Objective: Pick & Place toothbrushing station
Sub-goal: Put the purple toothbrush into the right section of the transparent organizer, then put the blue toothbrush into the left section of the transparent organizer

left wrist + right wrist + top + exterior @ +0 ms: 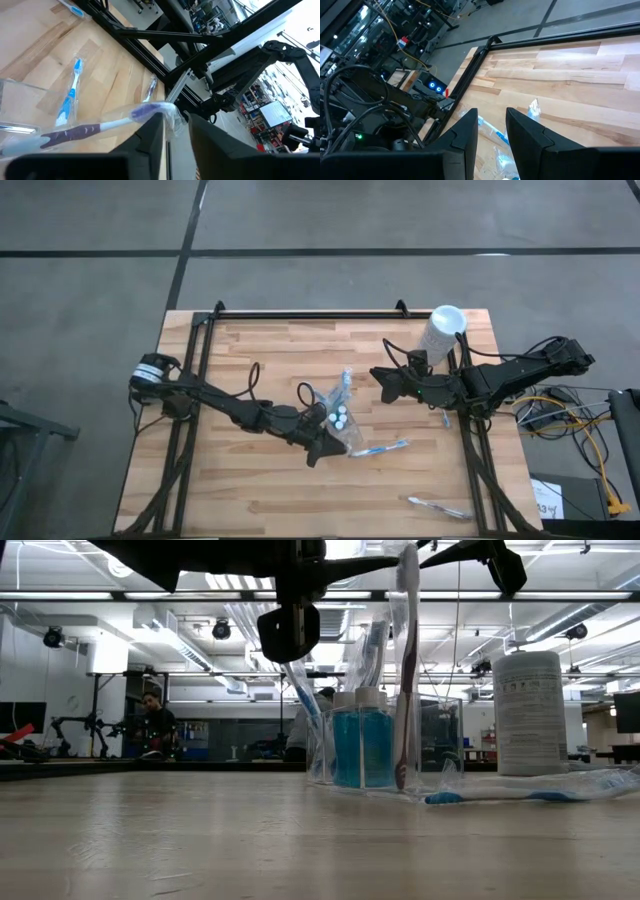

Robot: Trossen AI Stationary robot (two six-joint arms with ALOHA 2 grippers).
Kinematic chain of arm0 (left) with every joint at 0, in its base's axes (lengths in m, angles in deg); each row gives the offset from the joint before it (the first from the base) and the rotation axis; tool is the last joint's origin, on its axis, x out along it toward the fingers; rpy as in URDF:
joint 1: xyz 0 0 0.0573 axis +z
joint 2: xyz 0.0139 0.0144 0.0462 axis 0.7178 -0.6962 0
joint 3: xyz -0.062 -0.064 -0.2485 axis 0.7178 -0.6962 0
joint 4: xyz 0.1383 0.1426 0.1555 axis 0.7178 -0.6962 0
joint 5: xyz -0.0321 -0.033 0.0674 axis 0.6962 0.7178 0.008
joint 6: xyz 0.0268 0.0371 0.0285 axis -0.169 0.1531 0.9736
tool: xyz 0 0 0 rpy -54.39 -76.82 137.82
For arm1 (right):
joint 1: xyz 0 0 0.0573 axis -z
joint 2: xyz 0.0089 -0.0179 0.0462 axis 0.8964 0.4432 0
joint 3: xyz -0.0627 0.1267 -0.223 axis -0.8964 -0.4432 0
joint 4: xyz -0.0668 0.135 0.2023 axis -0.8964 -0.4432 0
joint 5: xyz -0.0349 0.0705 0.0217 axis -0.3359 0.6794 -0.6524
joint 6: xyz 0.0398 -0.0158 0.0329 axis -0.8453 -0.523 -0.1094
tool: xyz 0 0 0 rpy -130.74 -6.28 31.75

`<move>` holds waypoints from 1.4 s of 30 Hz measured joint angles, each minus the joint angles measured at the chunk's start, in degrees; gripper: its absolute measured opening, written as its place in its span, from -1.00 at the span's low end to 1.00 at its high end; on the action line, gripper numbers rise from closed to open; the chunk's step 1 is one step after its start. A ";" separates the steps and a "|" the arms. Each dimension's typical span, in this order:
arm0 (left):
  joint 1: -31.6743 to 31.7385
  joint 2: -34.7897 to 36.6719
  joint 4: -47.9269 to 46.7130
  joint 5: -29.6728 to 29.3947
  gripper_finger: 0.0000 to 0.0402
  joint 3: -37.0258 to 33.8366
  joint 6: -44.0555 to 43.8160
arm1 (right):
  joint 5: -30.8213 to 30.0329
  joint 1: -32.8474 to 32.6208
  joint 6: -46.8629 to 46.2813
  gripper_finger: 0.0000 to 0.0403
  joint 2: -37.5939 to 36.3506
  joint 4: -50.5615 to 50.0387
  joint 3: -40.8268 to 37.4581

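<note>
The left gripper (322,442), fingers parted around the top of a wrapped toothbrush, sits centre-frame beside the clear box (335,415). Only the low view shows its blue tubes (362,747) and toothbrush (405,670) upright.

A: Two matte black jointed arms, both slim and angular, black cables looping off their links.

B: The left arm (215,402) wears a white-and-black band at its base; the right arm (505,375) ends in chunky, squared black fingers (465,137).
</note>
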 joint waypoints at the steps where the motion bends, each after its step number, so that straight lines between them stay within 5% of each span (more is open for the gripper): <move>1: 0.00 0.00 -0.01 0.00 -0.46 -0.04 -0.24 | 0.00 0.01 -0.04 -0.51 -0.01 -0.01 0.00; 9: 0.02 0.72 0.00 0.48 -0.29 -0.11 -0.35 | 0.00 0.01 -0.05 -0.52 0.01 -0.02 0.00; 27: -0.02 11.18 -2.66 -0.47 -0.29 -0.11 16.40 | 0.00 0.01 0.08 -0.52 0.01 0.01 0.00; 35: -1.62 17.35 -11.61 -5.65 -0.29 -0.11 23.54 | 0.00 0.00 -0.02 -0.52 0.00 0.03 0.00; 42: -1.60 20.33 -22.21 -11.38 -0.29 -0.11 20.67 | 0.00 0.01 -0.02 -0.52 0.01 0.02 0.00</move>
